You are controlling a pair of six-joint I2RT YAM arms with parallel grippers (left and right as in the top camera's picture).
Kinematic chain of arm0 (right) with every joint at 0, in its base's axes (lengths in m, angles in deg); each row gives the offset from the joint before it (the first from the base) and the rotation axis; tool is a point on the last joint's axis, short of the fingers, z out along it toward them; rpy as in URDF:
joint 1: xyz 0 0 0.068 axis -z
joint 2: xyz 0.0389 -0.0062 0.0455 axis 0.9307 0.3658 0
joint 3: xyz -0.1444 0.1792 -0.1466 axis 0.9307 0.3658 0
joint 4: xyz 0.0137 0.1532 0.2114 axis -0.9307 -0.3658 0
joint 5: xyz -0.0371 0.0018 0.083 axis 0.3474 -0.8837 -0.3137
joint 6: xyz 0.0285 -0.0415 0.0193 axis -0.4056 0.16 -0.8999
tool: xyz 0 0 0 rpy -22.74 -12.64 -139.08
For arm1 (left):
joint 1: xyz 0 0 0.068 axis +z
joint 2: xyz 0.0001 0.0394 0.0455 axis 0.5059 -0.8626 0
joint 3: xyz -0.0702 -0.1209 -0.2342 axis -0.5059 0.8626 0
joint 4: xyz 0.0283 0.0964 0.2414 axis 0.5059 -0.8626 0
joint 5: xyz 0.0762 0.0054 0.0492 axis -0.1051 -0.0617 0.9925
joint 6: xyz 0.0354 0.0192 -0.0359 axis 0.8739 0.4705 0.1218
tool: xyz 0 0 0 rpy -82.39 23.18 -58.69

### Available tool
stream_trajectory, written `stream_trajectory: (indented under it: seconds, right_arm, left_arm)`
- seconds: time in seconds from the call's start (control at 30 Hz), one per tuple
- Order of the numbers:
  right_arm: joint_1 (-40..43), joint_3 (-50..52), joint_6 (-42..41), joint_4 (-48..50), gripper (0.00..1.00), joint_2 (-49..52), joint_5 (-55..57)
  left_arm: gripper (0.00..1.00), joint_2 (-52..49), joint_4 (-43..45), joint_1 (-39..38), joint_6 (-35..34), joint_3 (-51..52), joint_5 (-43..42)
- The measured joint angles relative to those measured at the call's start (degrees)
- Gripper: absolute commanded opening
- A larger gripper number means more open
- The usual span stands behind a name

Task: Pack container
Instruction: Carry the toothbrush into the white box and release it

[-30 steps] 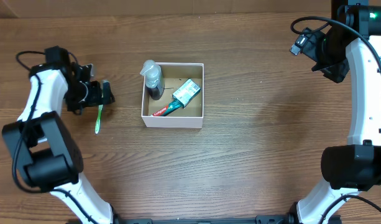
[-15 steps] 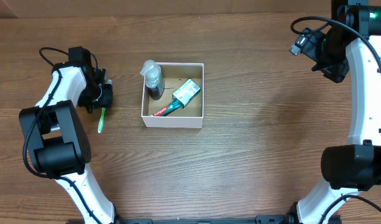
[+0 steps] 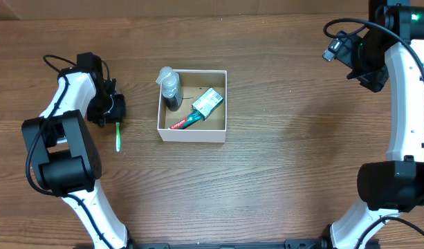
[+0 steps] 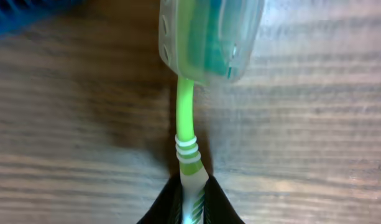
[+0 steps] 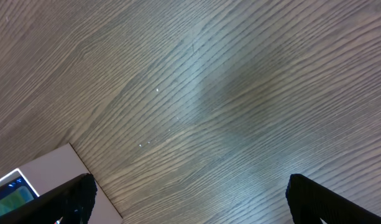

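Toothbrush point(image 3: 117, 137), pinched in the left jaws, has swung slightly rightward.

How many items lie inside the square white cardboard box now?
3 in the box: a clear plastic bottle leaning in the top-left corner, a red toothpaste tube near the bottom wall, a green-and-white packet at right. Others may hide beneath.

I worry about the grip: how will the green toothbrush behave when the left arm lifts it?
Probably light and fairly stiff: the toothbrush is a thin plastic stick. Pinched on its narrow handle by the left gripper, it may swivel. Its clear cap might slip off.
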Motion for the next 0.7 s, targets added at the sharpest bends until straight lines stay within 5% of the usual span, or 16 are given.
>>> stream_trajectory:
  seconds: [0.33,0.53,0.7]
  right_arm:
    - [0.0,0.0,0.0,0.0,1.00,0.0,0.0]
    - [0.0,0.0,0.0,0.0,1.00,0.0,0.0]
    - [0.0,0.0,0.0,0.0,1.00,0.0,0.0]
  left_arm:
    - [0.04,-0.9,-22.8,0.0,-0.2,-26.6,-5.2]
    - [0.04,9.2,-24.6,-0.9,0.4,-35.1,-9.6]
    - [0.08,21.9,-23.5,-10.4,6.6,-36.7,-13.7]
